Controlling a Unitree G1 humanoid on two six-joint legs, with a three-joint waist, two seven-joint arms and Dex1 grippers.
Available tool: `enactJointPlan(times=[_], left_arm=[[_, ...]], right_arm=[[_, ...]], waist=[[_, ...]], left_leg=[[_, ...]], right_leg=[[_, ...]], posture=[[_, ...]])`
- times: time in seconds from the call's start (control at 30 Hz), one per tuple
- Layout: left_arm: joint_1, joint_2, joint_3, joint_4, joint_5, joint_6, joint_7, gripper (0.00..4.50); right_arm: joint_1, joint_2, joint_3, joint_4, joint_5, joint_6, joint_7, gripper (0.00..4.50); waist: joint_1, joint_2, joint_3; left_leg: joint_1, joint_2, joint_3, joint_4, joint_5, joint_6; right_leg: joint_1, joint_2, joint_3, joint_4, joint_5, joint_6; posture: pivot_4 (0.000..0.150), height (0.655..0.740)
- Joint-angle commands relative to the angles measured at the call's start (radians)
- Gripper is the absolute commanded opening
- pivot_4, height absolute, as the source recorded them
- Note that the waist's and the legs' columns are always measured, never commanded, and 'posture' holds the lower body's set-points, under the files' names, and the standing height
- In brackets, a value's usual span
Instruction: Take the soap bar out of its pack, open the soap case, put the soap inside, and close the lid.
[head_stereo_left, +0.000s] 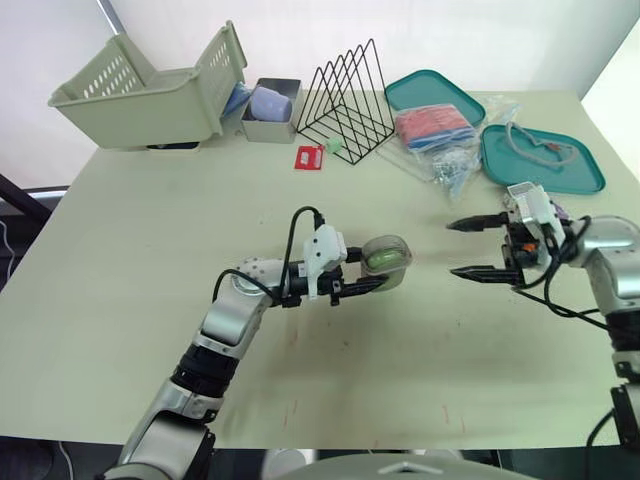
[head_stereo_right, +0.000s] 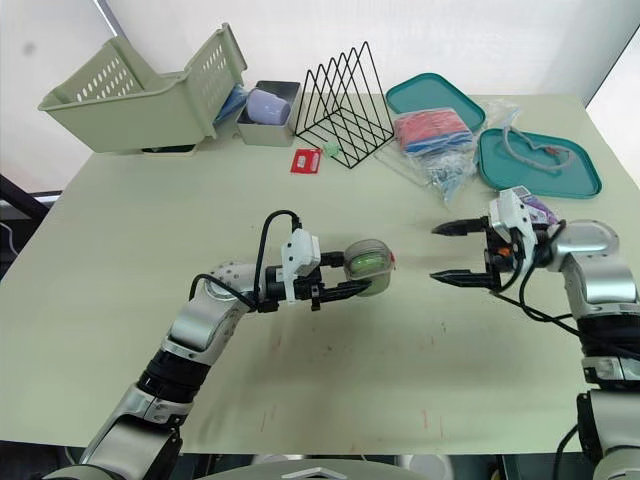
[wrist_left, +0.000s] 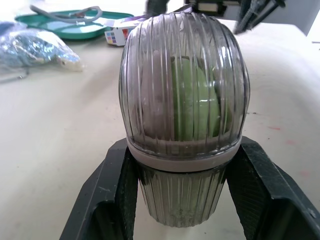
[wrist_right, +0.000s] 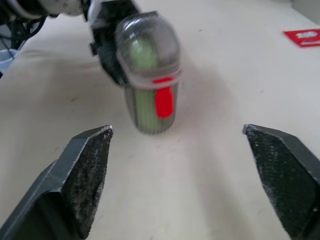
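Clear ribbed soap case (head_stereo_left: 385, 262), lid shut over the green soap (wrist_left: 195, 100), sits clamped in the left gripper (head_stereo_left: 370, 272). Right of the case, the right gripper (head_stereo_left: 453, 248) gapes wide, apart from it. Beyond the case stand a wire rack (head_stereo_left: 350, 100) and a teal tray (head_stereo_left: 540, 160).

Counter (head_stereo_left: 150, 250): pale, carrying all items listed.

Far left corner: pale green slatted basket (head_stereo_left: 150, 95), sitting tilted. Just beside it, a small grey bin (head_stereo_left: 265, 131) holding a lilac item (head_stereo_left: 268, 103).

Far centre: black wire file rack (head_stereo_left: 350, 95), upright. A red card (head_stereo_left: 310, 157) lies flat in front of it, with a small green object (head_stereo_left: 333, 146) at the rack's foot.

Far right: two teal trays. The farther tray (head_stereo_left: 425, 88) is partly overlapped by a clear bag with red and blue contents (head_stereo_left: 435, 125). The nearer tray (head_stereo_left: 500, 165) holds a grey cord (head_stereo_left: 535, 145). A crumpled clear bag (head_stereo_left: 455, 165) lies between them.
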Motion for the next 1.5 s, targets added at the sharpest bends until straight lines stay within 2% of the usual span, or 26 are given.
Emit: enactJointPlan(times=[0.03, 0.2, 0.3, 0.43, 0.57, 0.93, 1.0, 1.03, 1.13, 1.4, 1.5], left_arm=[[-0.02, -0.004, 0.051, -0.109, -0.171, 0.2, -0.015, 2.0], [-0.059, -0.018, 0.156, -0.169, -0.494, 0.665, 0.086, 2.0], [-0.107, -0.058, 0.24, -0.11, -0.654, 0.941, 0.213, 2.0], [-0.17, -0.117, 0.328, 0.043, -0.712, 1.197, 0.345, 2.0], [-0.209, -0.172, 0.396, 0.187, -0.651, 1.308, 0.46, 2.0], [-0.231, -0.046, 0.167, 0.178, -0.601, 1.299, 0.35, 2.0], [-0.232, -0.029, 0.145, 0.178, -0.586, 1.277, 0.329, 3.03], [-0.233, -0.021, 0.135, 0.177, -0.577, 1.263, 0.321, 3.28], [-0.237, -0.01, 0.131, 0.185, -0.555, 1.226, 0.307, 4.45], [-0.218, 0.114, 0.067, 0.058, -0.498, 1.06, 0.204, 4.48], [-0.19, 0.207, 0.065, -0.06, -0.464, 0.945, 0.139, 4.48]], right_arm=[[0.059, -0.025, -0.028, -0.045, 0.052, -0.116, 0.038, 4.46], [0.106, -0.02, -0.03, -0.07, 0.07, -0.183, 0.038, 4.46], [0.122, -0.015, -0.038, -0.079, 0.069, -0.189, 0.027, 4.46], [0.129, -0.011, -0.04, -0.091, 0.064, -0.188, 0.0, 4.46], [0.135, -0.001, -0.036, -0.119, 0.072, -0.172, -0.023, 4.46], [0.119, 0.023, -0.012, -0.102, 0.05, -0.168, -0.043, 4.46], [0.11, 0.027, -0.008, -0.092, 0.045, -0.169, -0.044, 4.5], [0.107, 0.029, -0.006, -0.088, 0.043, -0.169, -0.044, 4.5], [0.099, 0.032, -0.002, -0.078, 0.038, -0.167, -0.04, 4.5], [0.076, 0.037, 0.005, -0.048, 0.028, -0.173, -0.033, 4.5], [0.071, 0.037, 0.005, -0.039, 0.022, -0.174, -0.036, 4.5]], waist=[[0.002, 0.0, 0.0], [0.001, 0.0, 0.0], [0.001, 0.0, 0.0], [0.002, 0.0, 0.0], [0.001, 0.0, 0.0], [0.001, 0.0, 0.0], [0.001, 0.0, 0.0], [0.001, 0.0, 0.0], [0.004, 0.0, 0.0], [-0.003, 0.0, 0.0], [-0.008, 0.0, 0.0]], left_leg=[[0.0, 0.0, 0.0, 0.0, 0.0, 0.0], [0.0, 0.0, -0.001, 0.001, 0.0, 0.0], [0.0, 0.0, -0.002, 0.001, 0.0, 0.0], [0.0, 0.0, -0.003, 0.001, 0.0, 0.0], [0.0, -0.001, -0.004, 0.002, 0.0, 0.0], [0.0, -0.001, -0.006, 0.001, 0.004, -0.006], [0.0, -0.001, -0.006, 0.001, 0.004, -0.006], [0.0, -0.001, -0.006, 0.001, 0.004, -0.006], [0.001, -0.001, -0.006, 0.001, 0.004, -0.006], [0.003, -0.001, -0.008, 0.001, 0.004, -0.006], [0.002, -0.001, -0.008, 0.0, 0.004, -0.007]], right_leg=[[0.0, 0.0, 0.0, 0.0, 0.0, 0.0], [0.0, 0.0, -0.001, 0.001, 0.0, 0.0], [0.0, 0.0, -0.001, 0.001, 0.0, 0.0], [0.001, 0.0, -0.002, 0.001, 0.0, 0.0], [0.002, 0.0, -0.004, 0.0, 0.0, 0.0], [0.003, 0.0, -0.005, 0.0, 0.0, 0.0], [0.003, 0.0, -0.005, 0.0, 0.0, 0.0], [0.003, 0.0, -0.005, 0.0, 0.0, 0.0], [0.004, -0.001, -0.005, -0.001, 0.0, 0.0], [0.006, 0.0, -0.006, 0.0, 0.0, 0.0], [0.006, 0.0, -0.006, -0.001, 0.0, 0.0]], posture=[[0.15, 0.74], [0.15, 0.74], [0.15, 0.74], [0.15, 0.74], [0.15, 0.74], [0.15, 0.74], [0.15, 0.74], [0.15, 0.74], [0.15, 0.74], [0.15, 0.74], [0.15, 0.74]])
